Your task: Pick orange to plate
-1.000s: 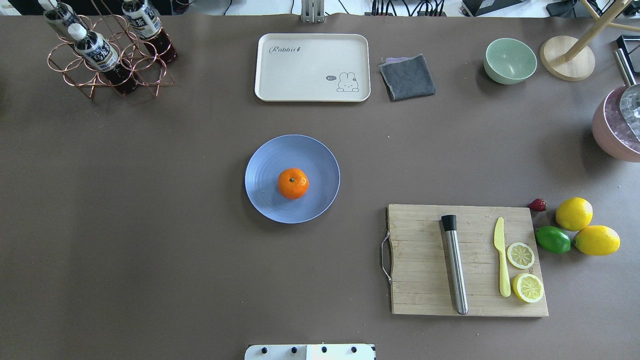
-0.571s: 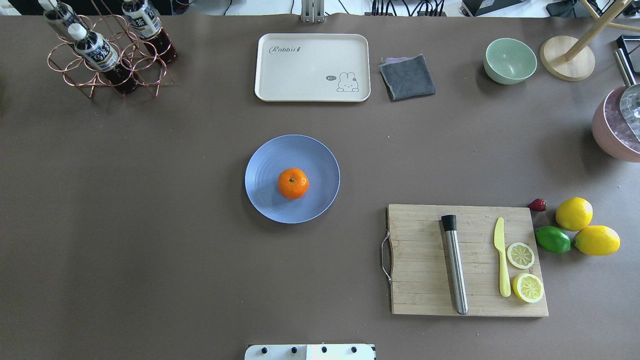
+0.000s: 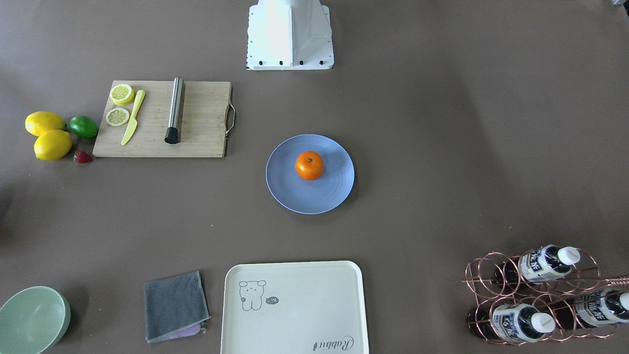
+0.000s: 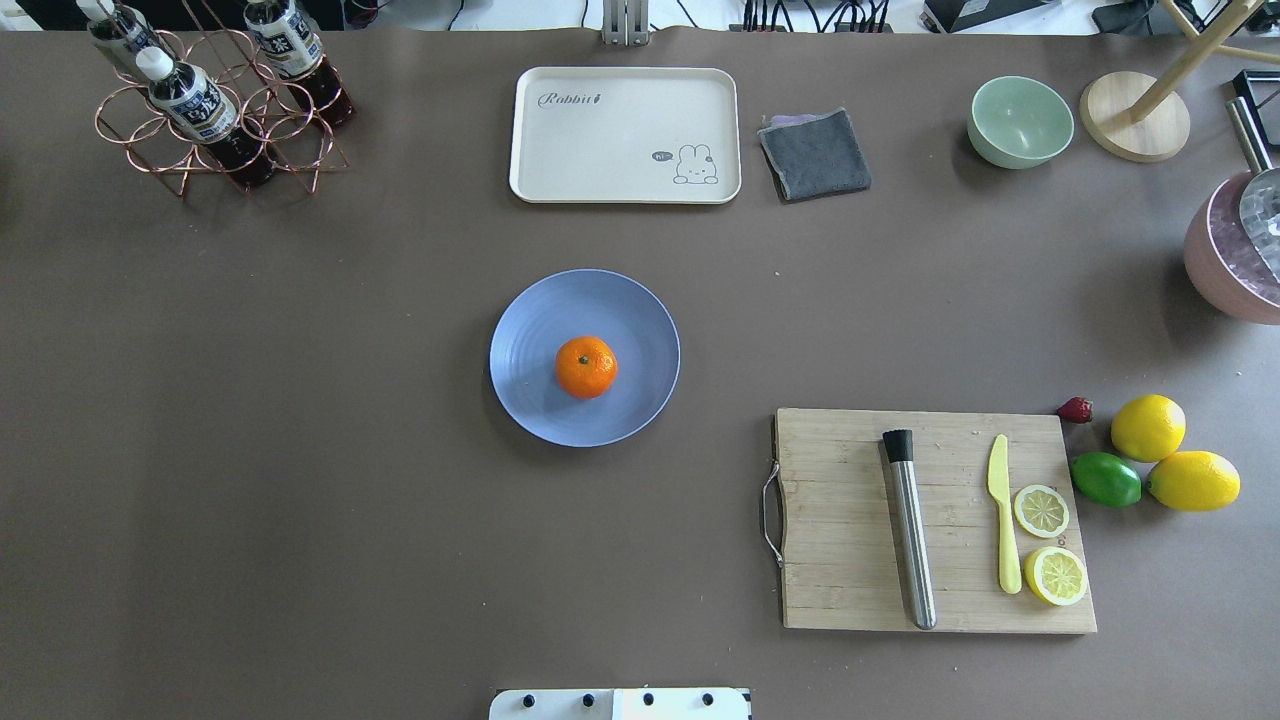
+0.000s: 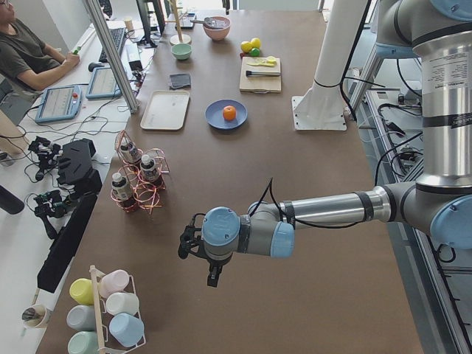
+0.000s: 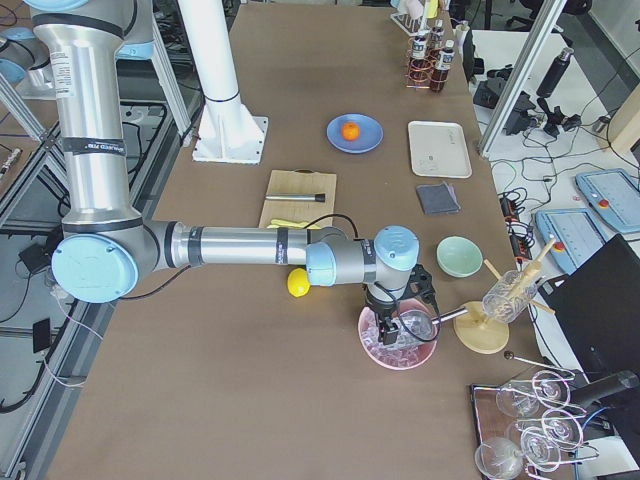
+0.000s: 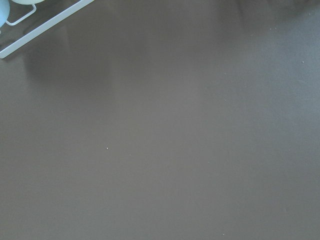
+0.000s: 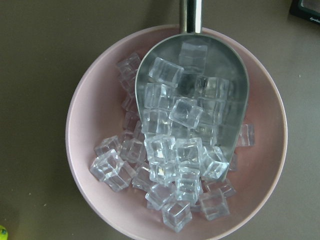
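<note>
Shows the orange [image 4: 586,366], round, bright, dark stem dot facing up, resting near the middle of the blue-grey plate [image 4: 530,310]. Sets that plate at the centre of the brown worktop [image 4: 300,450], with bare surface all round it. Offers no long axis to line up with: round fruit, alike from every side.

Puts both claws well apart from the fruit, one toward each end of the worktop. Finds the left claw [image 5: 217,262] hanging over bare worktop beyond the copper bottle rack [image 5: 140,181], with the orange far off toward the robot's right. Finds the right claw [image 6: 398,328] poised above the pink bowl [image 8: 85,115] of ice cubes [image 8: 172,150], with the orange far off toward the robot's left. Gives no sure ranking of which arm is nearer. Reads, as a judgement, like a finished task: fruit already on its plate, no reach called for.

Leaves much unseen. Catches neither claw in the overhead or front-facing view, only small and side-on from the table ends. Shows no fingers in either wrist view: just plain worktop and a corner of a pale rack on the left, and the bowl, the ice and a metal scoop [image 8: 200,90] on the right. Has both claws open.
</note>
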